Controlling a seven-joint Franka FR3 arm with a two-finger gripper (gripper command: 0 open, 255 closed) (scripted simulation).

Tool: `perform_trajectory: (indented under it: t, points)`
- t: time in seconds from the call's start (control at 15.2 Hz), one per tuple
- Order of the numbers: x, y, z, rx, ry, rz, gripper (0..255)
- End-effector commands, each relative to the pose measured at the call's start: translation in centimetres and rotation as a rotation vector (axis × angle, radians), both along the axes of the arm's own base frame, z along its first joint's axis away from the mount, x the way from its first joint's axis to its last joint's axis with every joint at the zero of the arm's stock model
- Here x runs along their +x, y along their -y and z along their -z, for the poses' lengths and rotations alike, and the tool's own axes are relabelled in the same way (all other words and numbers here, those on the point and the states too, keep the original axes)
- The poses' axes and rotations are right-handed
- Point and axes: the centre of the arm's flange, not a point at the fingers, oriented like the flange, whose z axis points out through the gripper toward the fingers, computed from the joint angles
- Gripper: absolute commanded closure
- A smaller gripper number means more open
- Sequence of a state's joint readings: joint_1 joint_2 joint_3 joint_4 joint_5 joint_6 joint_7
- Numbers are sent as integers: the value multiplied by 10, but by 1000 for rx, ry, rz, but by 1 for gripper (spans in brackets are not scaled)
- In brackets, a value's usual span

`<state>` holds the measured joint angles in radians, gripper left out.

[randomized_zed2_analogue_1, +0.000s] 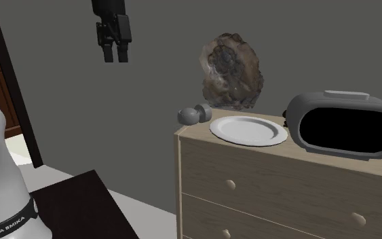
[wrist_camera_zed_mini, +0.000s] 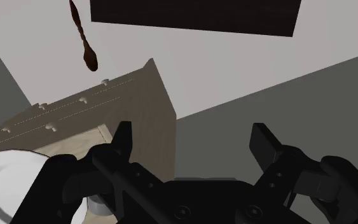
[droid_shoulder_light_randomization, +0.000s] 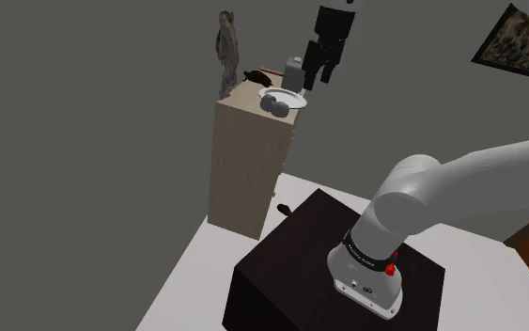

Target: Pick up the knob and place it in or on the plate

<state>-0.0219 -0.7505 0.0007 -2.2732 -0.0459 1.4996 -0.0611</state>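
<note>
1. My jaws are spread wide. In the wrist view the two black fingers [wrist_camera_zed_mini: 123, 137] stand well apart with nothing between them.
2. I hang in the air off to the side of the pale wooden dresser [randomized_zed2_analogue_1: 264, 183], higher than its top, touching nothing. In the second exterior view I sit high and to the left of the dresser's near corner.
3. The knob [randomized_zed2_analogue_1: 195, 114] is a small grey piece with two rounded lobes. It lies on the dresser top at the second exterior view's left corner, well below me.
4. The knob rests just beside the white plate [randomized_zed2_analogue_1: 248, 129], outside its rim. In the shoulder view the knob [droid_shoulder_light_randomization: 274, 103] lies on the plate's near side.
5. The plate sits flat on the dresser top and carries nothing.
6. To the second exterior view's right of the plate stands a rounded grey appliance [randomized_zed2_analogue_1: 345, 122] with a black front.
7. A brown rock-like sculpture [randomized_zed2_analogue_1: 230, 71] rises at the far side of the dresser, against the grey wall.
8. A dark spoon-shaped object [wrist_camera_zed_mini: 85, 41] lies on the pale floor between the dresser and my dark stand [droid_shoulder_light_randomization: 300, 244].
9. My white arm [droid_shoulder_light_randomization: 459, 179] rises from the stand.
</note>
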Motion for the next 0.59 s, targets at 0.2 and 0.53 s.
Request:
perform_trajectory:
  t: [0.2,0.53]
  points:
    - [25,16,22,-10,17,4,0]
    - [68,43,58,-28,46,11,0]
